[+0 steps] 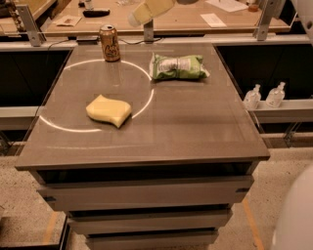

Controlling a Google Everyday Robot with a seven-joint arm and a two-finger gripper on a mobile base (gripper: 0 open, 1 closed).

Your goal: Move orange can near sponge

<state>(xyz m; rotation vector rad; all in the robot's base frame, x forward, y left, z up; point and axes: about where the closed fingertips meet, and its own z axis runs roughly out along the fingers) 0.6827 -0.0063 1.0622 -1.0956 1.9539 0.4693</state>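
Note:
The orange can (109, 43) stands upright at the far left of the grey table (195, 132), on a white circle line. The pale yellow sponge (108, 110) lies flat on the left half of the table, well in front of the can. My gripper (140, 14) shows as a cream-coloured shape at the top edge. It is high above the table's far edge, a little right of the can and touching nothing.
A green crinkled snack bag (178, 67) lies at the far middle, right of the can. A short metal post (148, 32) stands behind the far edge. Two small bottles (264, 95) stand on a shelf to the right. A desk with papers runs behind.

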